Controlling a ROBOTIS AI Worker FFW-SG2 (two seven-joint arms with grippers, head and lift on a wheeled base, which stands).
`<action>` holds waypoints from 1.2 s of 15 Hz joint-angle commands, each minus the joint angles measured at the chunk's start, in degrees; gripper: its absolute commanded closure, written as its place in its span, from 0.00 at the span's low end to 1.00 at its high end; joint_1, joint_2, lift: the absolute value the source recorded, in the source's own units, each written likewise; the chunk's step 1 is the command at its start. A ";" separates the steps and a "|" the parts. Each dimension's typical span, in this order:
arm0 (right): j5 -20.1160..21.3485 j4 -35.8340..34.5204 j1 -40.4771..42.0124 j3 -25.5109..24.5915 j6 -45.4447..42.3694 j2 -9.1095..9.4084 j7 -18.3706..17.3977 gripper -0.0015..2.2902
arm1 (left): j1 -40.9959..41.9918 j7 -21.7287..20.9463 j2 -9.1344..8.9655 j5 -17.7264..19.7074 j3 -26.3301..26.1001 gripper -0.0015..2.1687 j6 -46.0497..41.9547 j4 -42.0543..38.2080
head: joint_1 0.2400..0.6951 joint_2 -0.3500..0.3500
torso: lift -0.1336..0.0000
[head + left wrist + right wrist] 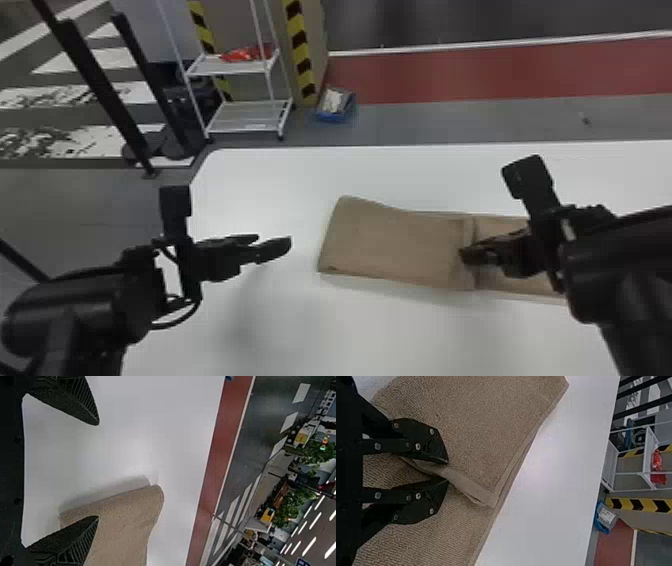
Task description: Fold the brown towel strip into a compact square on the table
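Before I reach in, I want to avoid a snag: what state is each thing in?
Brown towel strip: partly folded, still a long strip.
Left gripper: open, holding nothing.
Right gripper: closing on the towel's folded-over end.
White rack: standing, red item on its upper shelf.
Blue container: holding something pale.

Brown towel strip (395,242), partly folded, lying lengthwise from left to right on the white bench (310,335). The left part is doubled into an upper layer, smooth and matte, with a rounded fold at its left end. This layer's hem (469,280) crosses the strip, between the fingertips of the right gripper (466,256); a single lower layer, of ribbed terry texture, extends to the right.
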 commanded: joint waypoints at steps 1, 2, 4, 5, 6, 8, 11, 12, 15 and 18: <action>-0.17 -0.15 -0.05 0.03 -0.15 0.23 -0.08 0.46 | 0.11 -0.02 0.08 0.03 0.03 0.02 0.00 0.00 | 1.00 0.77 | 0.07; -0.52 -0.85 -0.05 -0.06 -0.50 0.23 -0.08 0.47 | 0.11 -0.02 0.08 0.12 0.03 0.02 0.00 0.00 | 1.00 0.77 | 0.07; -2.28 -3.93 -0.05 -1.20 0.20 0.23 0.01 0.47 | 0.11 -0.02 0.08 0.12 0.03 0.02 0.00 0.00 | 1.00 0.78 | 0.07; -3.24 -5.95 -0.05 -1.81 1.08 0.23 0.09 0.47 | 0.11 0.07 0.08 0.12 0.12 0.02 0.00 0.09 | 1.00 0.78 | 0.07; -3.77 -8.14 -0.05 -2.52 2.31 0.23 0.36 0.47 | 0.11 0.07 0.26 0.12 0.20 0.02 0.00 0.09 | 1.00 0.78 | 0.07; -6.94 -15.97 1.62 -6.21 6.53 0.23 1.15 0.47 | 0.11 0.07 0.52 0.56 0.91 0.02 0.00 0.09 | 1.00 0.78 | 0.07; -6.94 -16.67 3.99 -9.29 7.93 0.23 1.06 0.47 | -0.33 0.07 0.43 1.26 1.52 0.02 -0.53 0.44 | 1.00 0.77 | 0.07; -6.76 -15.44 4.25 -10.52 7.41 0.23 1.06 0.47 | -0.60 0.07 0.35 1.26 1.26 0.02 -0.53 0.44 | 1.00 0.77 | 0.07; -10.19 -20.71 3.29 -17.20 13.21 0.23 1.59 0.47 | -0.86 0.07 0.35 1.44 1.17 0.02 -0.53 0.53 | 1.00 0.72 | 0.07; -9.57 -19.48 5.66 -18.43 11.45 0.23 1.85 0.47 | -0.86 0.07 0.26 1.70 1.00 0.02 -0.53 0.53 | 1.00 0.66 | 0.07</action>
